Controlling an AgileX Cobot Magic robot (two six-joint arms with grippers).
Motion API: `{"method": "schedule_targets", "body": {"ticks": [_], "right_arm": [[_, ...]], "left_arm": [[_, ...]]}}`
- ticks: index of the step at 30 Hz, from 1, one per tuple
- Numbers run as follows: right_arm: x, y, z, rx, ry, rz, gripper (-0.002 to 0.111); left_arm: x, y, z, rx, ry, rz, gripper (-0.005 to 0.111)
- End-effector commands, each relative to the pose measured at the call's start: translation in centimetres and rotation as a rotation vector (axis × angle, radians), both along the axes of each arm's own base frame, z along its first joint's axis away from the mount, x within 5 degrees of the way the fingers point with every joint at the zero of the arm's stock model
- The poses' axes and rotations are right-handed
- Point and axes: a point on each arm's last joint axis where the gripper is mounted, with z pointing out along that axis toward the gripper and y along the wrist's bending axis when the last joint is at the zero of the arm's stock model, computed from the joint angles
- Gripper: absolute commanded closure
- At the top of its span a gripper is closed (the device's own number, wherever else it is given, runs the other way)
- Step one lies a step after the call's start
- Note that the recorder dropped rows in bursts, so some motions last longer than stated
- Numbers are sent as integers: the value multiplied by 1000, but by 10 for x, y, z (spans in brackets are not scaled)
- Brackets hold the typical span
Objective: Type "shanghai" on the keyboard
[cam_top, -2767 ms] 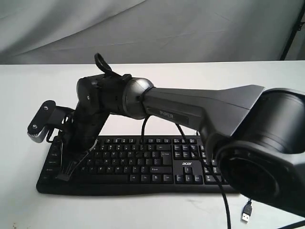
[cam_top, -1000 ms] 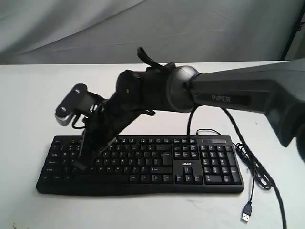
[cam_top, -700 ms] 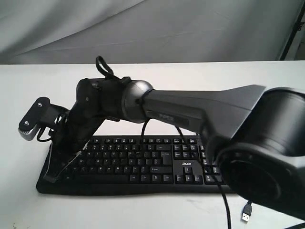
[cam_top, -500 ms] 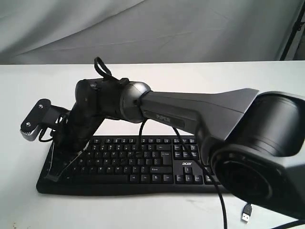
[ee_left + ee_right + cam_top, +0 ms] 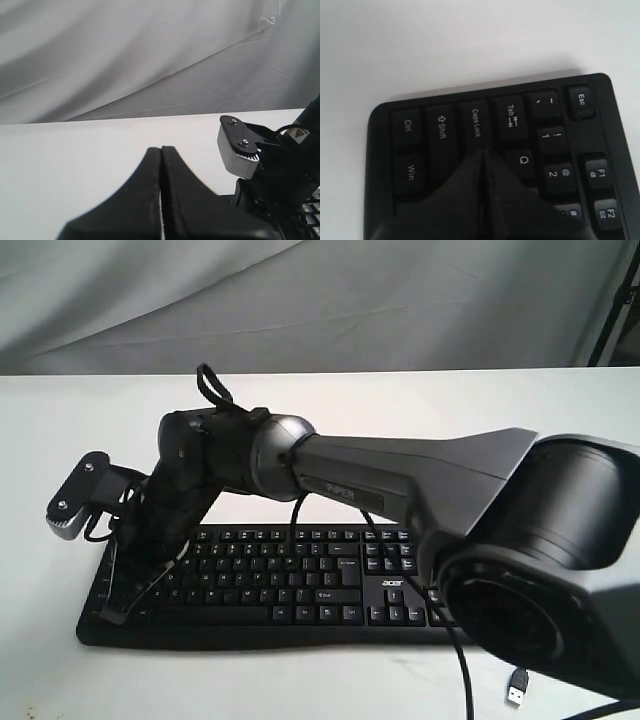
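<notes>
**Exterior view, left to right**

- Surface (image 5: pixel 60 420): white, fills the lower two thirds of the frame. A grey cloth backdrop (image 5: pixel 300 300) hangs across the top.
- Wrist camera (image 5: pixel 76 498): a black and grey block at mid-left, mounted on the right arm above the keyboard's left end.
- Right gripper (image 5: pixel 114 613): black, points down at lower left. Its tips are over the leftmost key columns and the fingers are pressed together with nothing between them. Contact with a key cannot be told from here.
- Keyboard (image 5: pixel 300 580): black with white legends, lies flat on the surface across the lower centre of the frame. The number pad is at its right end, and a small white "acer" logo (image 5: pixel 393 583) sits beside the pad.
- Right arm (image 5: pixel 400 475): dark grey, crosses from the lower right to the left. Its large base joint hides the keyboard's right end.
- Black cable (image 5: pixel 463 665): drops in front of the number pad.
- USB plug (image 5: pixel 516 691): lies on the surface at lower right.

**Right wrist view**

- Right gripper (image 5: pixel 483 152): the fingers meet in a closed seam, with the tips just beside the Caps Lock key (image 5: pixel 475 122).
- The key beneath the tips is covered.
- Shift, Tab, Q and Esc are readable nearby.

**Left wrist view**

- Left gripper (image 5: pixel 161 150): closed fully, empty, and held above the white surface.
- The other arm's wrist camera (image 5: pixel 239 150) is at mid-right of this frame.
</notes>
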Motion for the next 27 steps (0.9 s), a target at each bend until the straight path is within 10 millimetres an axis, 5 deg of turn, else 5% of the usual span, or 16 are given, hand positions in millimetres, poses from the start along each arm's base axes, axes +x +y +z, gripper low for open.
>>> {"method": "schedule_targets", "body": {"ticks": [1,14,22,27], "right_arm": [[0,0,-5,-12,8,3,108],[3,-26,52,-68,-48,-33,108],[-10,-77,37,-44,-43,-157,108],[-18,-92,22,-47,-36,-191,108]], "left_arm": [[0,0,0,-2,-7,-6,107],[0,0,0,-2,-7,-6,107],[0,0,0,-2,-7,-6,107],[0,0,0,-2,-7,-6,107]]}}
